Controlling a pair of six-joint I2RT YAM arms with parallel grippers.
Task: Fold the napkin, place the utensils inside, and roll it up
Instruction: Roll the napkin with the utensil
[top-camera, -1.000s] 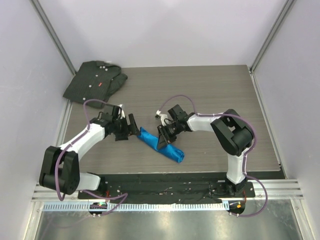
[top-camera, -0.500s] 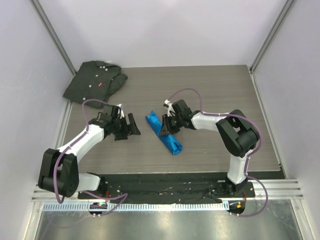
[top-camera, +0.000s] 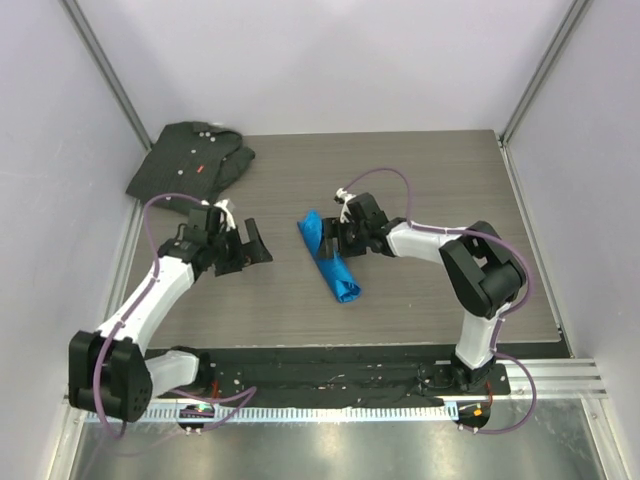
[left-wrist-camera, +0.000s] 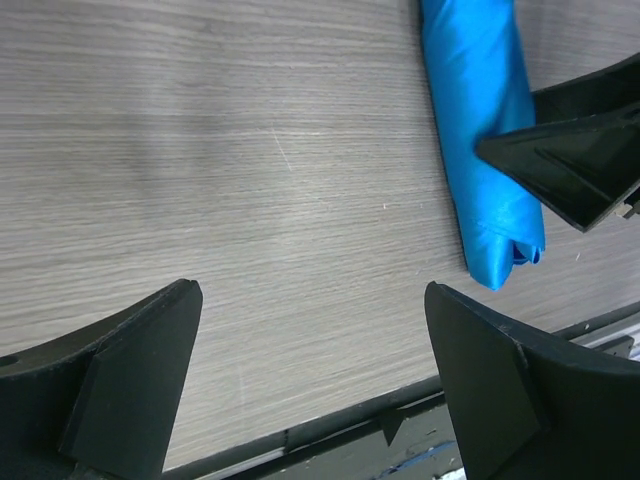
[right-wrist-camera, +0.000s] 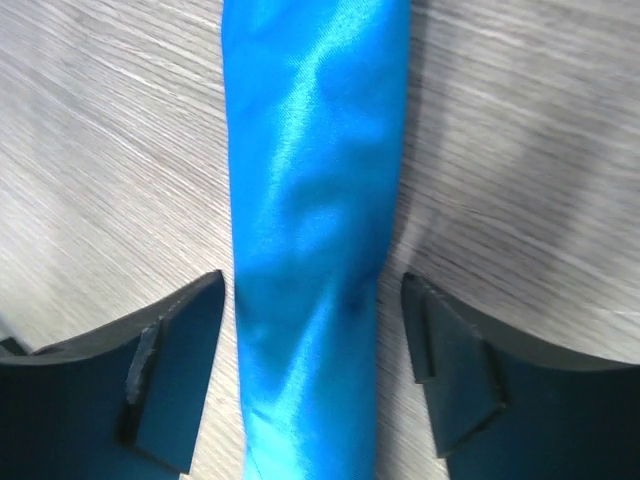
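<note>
Looking down from the top view, the napkin lay mid-table as a tight blue roll, running from about 11 o'clock to 5 o'clock. The rolling step therefore seemed finished or nearly so. The next move, as I judged it, called only for the arms to lift away without dragging the roll loose. The right gripper sat at the roll's far half, reaching in from 3 o'clock. The left gripper hung well apart at 9 o'clock, jaws spread on nothing. A dark shirt lay in the 10 o'clock corner of the table. In the left wrist view, the roll's open end showed at 2 o'clock, with bare wood between the wide black fingers. In the right wrist view, the jaws straddled the roll with a slim gap on each side, gripping nothing. No tray or box was in sight. No knife showed, and whether it lay inside the roll could not be told.
</note>
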